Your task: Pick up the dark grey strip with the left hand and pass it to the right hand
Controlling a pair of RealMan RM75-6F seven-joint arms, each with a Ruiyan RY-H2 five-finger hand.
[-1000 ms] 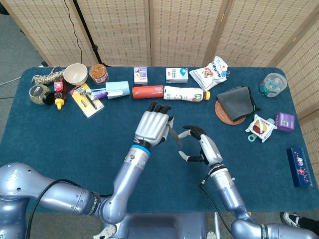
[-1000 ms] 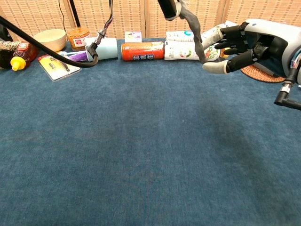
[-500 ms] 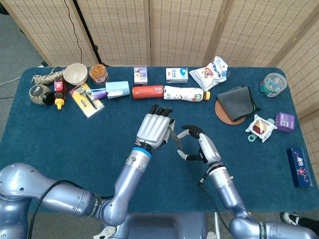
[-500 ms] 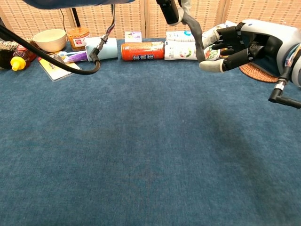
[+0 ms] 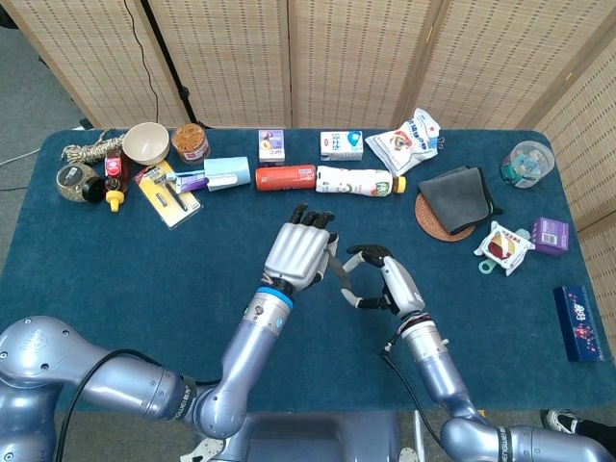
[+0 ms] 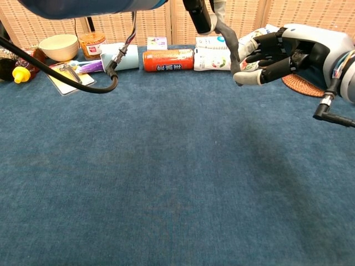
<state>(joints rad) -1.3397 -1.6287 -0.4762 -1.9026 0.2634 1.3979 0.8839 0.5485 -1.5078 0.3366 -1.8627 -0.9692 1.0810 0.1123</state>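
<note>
The dark grey strip (image 5: 338, 268) hangs above the middle of the table, and my left hand (image 5: 298, 254) pinches its upper end. The strip droops down and to the right. My right hand (image 5: 381, 280) is just right of it, thumb and fingers curled apart around the strip's lower end. In the chest view the strip (image 6: 229, 42) runs from the left hand (image 6: 197, 12) at the top edge down to the thumb tip of the right hand (image 6: 288, 52). Whether the right hand's fingers touch the strip is unclear.
A row of items lines the table's far edge: a bowl (image 5: 145, 142), an orange can (image 5: 285, 177), a white bottle (image 5: 354, 180) and snack packs. A dark cloth on a coaster (image 5: 452, 198) lies at the right. A blue box (image 5: 578, 322) is near the right edge.
My right hand has closed a little around the strip's lower end. The left hand has shifted slightly toward it, still holding the strip.
</note>
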